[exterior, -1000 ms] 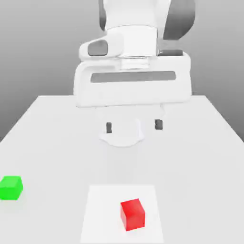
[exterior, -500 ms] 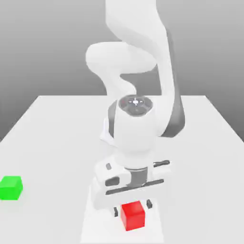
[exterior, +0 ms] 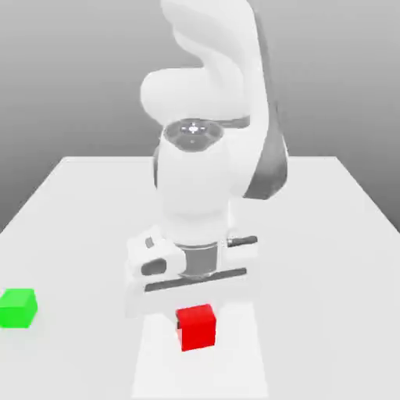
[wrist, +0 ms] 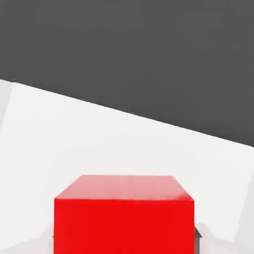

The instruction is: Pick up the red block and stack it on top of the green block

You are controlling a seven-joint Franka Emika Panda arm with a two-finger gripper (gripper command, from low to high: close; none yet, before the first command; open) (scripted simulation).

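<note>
**Red block gripped, carry to green next**

Pick step in hand: gripper (exterior: 195,316) clamped on the red block (exterior: 196,326), seen in the exterior view just under the white hand, over the paler patch (exterior: 242,367) at the near middle of the table (exterior: 344,234). Same red block (wrist: 123,218) large and close in the hand view, square between the fingers, top face level.

Whether already clear of the surface: yes, clearly lifted.

Next, by judgement: raise further, swing toward the exterior view's left, line up square over the green block (exterior: 17,307), lower gently, release.

Green block well apart from the red, alone near the table's left edge. Nothing between the two. Chief risks: an off-centre placing, or a nudge sending the green block off the edge
</note>
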